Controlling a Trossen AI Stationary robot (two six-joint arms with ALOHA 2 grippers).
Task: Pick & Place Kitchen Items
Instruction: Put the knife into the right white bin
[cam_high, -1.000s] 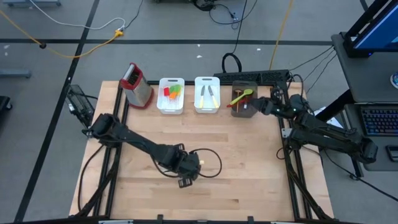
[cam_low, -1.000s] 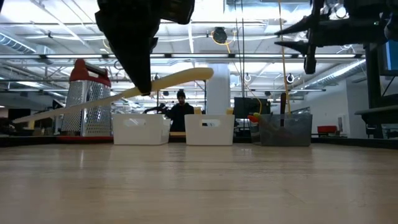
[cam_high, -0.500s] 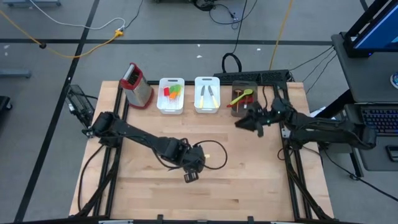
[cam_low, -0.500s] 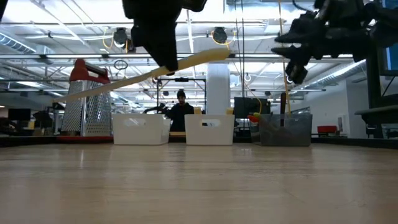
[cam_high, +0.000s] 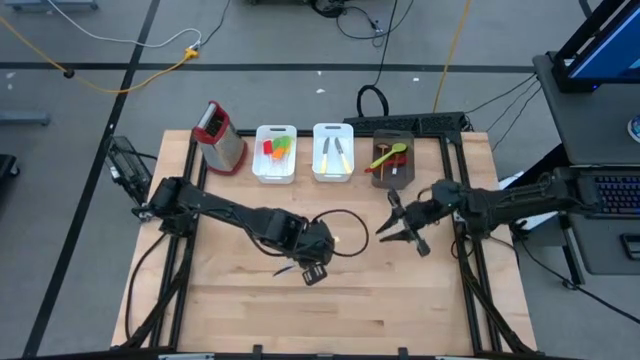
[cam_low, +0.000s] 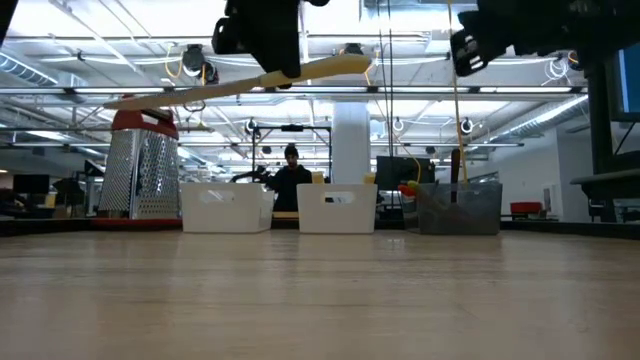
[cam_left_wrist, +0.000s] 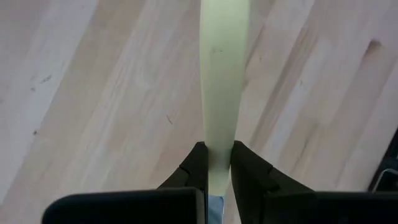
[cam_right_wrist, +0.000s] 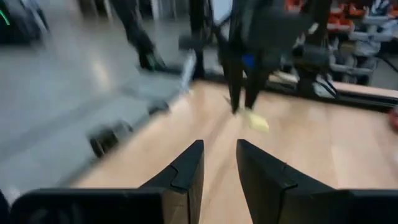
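**Knife aloft over mid-table, bin row waiting at the back**

The wooden table (cam_high: 240, 300) carries a back row: a box grater (cam_high: 220, 136), a white bin of coloured spatulas (cam_high: 274, 152), a second white bin (cam_high: 332, 153) with two cream-handled pieces in it, and a dark bin (cam_high: 391, 160) with spoons. The left arm reaches out to the table's middle; the right arm stretches in from its own side, near the left one.

The left gripper (cam_left_wrist: 215, 163) has its jaws clamped on a cream-handled knife (cam_left_wrist: 221, 81), which is off the wood and almost level in the low view. The grip sits near where handle meets blade, so the long handle sticks out ahead.

The right gripper (cam_right_wrist: 217, 163) holds nothing; its fingers stand a little apart, pointing toward the left arm.

To do this step well, I judge the knife should travel high enough to clear the bin walls, stay level, and be lined up lengthwise with the second white bin before lowering. The right arm should first come in to the left gripper and take the knife's handle.
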